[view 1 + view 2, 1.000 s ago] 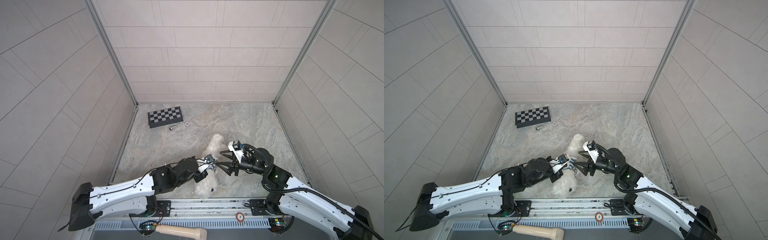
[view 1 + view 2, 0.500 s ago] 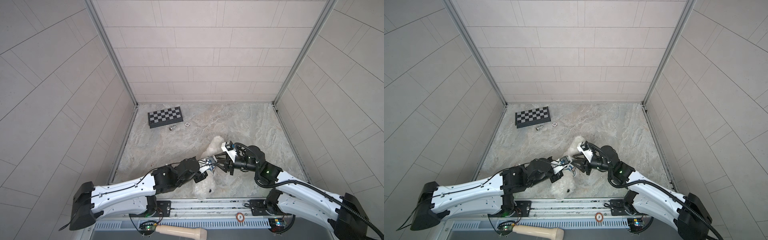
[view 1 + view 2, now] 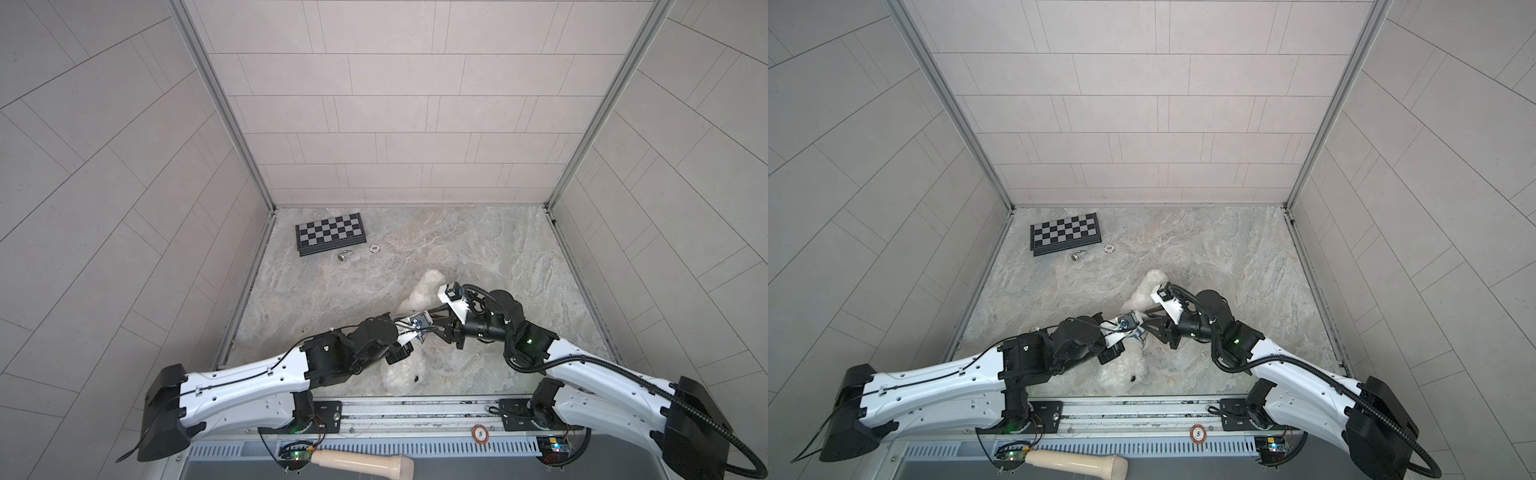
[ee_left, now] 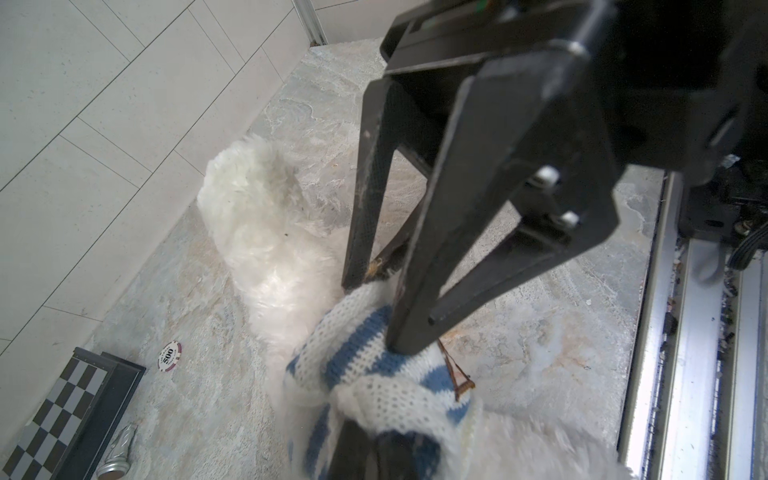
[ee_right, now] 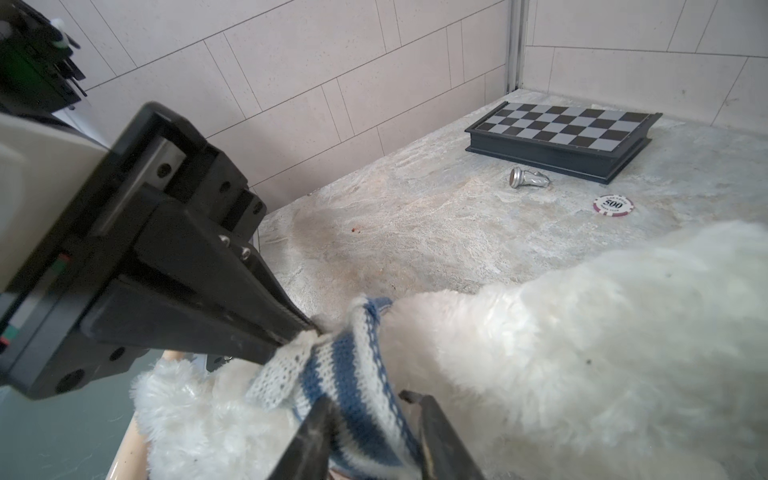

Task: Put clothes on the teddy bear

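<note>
1. Noted a grey-veined, stone-look tabletop (image 3: pixel 478 249), smooth; likely to let the load skate toward the front rail under a hard pull.
2. Found the fluffy white plush teddy bear (image 3: pixel 401 374) lying near the middle, head close to the front edge, under both arms. Could lift or roll under uneven pulling instead of taking the garment.
3. Logged a black-and-silver folding chessboard (image 3: pixel 330 232) well apart, far left corner; no hazard expected.
4. Saw the left gripper (image 5: pixel 301 334) clenched on an edge of the small blue-and-white striped knitted shirt (image 4: pixel 365 374); might slip off loose knit under tension.
5. Saw the right gripper (image 4: pixel 380 316) set narrow around a fold of that shirt, with knit filling the gap; firmness impossible to judge. Might trap fur with the knit, or knock the left fingers close by.
6. Found the shirt wrapped around the bear, partly drawn on; cannot tell over which part. Could stretch or snag between two opposed grips.
7. Spotted a silver chess piece (image 3: pixel 344 256) on its side and a red-and-white poker chip (image 3: pixel 375 248) just beside the board; out of harm's way.
</note>
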`<state>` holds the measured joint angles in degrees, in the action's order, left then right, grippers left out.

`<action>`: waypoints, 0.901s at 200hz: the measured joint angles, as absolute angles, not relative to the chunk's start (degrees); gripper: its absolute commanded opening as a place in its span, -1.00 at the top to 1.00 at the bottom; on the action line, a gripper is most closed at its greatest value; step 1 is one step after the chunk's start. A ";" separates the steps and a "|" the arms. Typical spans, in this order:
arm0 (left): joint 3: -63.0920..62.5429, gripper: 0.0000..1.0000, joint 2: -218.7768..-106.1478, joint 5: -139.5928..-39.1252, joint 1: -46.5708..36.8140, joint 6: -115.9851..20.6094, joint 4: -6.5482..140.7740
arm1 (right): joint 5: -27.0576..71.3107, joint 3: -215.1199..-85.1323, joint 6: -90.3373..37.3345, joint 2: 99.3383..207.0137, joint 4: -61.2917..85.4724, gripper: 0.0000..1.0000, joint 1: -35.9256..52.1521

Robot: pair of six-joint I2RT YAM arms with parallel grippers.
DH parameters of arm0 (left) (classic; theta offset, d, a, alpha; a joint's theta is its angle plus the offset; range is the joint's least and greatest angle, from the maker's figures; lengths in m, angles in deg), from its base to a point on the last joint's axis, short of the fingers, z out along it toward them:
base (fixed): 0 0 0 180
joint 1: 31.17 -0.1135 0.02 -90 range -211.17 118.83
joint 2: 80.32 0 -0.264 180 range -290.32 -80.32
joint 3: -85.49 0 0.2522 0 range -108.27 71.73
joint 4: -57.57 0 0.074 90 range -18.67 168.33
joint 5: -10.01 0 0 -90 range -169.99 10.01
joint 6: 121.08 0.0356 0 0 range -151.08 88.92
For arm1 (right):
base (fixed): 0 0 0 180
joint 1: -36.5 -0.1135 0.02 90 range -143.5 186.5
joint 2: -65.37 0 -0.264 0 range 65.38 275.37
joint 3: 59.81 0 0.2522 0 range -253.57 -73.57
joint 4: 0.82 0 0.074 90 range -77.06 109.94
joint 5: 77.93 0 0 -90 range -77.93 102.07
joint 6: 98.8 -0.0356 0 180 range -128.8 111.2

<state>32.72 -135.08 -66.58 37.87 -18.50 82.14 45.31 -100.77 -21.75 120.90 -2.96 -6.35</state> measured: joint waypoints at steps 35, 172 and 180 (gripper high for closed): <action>32.72 1.00 -135.10 -65.44 37.87 -18.37 82.34 | 44.28 -100.62 -21.73 120.29 -3.51 1.00 -6.57; 35.65 1.00 -133.38 -63.89 38.11 -19.66 75.93 | 24.94 -98.52 -24.94 114.45 1.50 1.00 -9.00; 35.72 1.00 -133.31 -64.24 38.11 -19.64 76.04 | 24.50 -98.98 -25.21 115.39 1.78 1.00 -9.06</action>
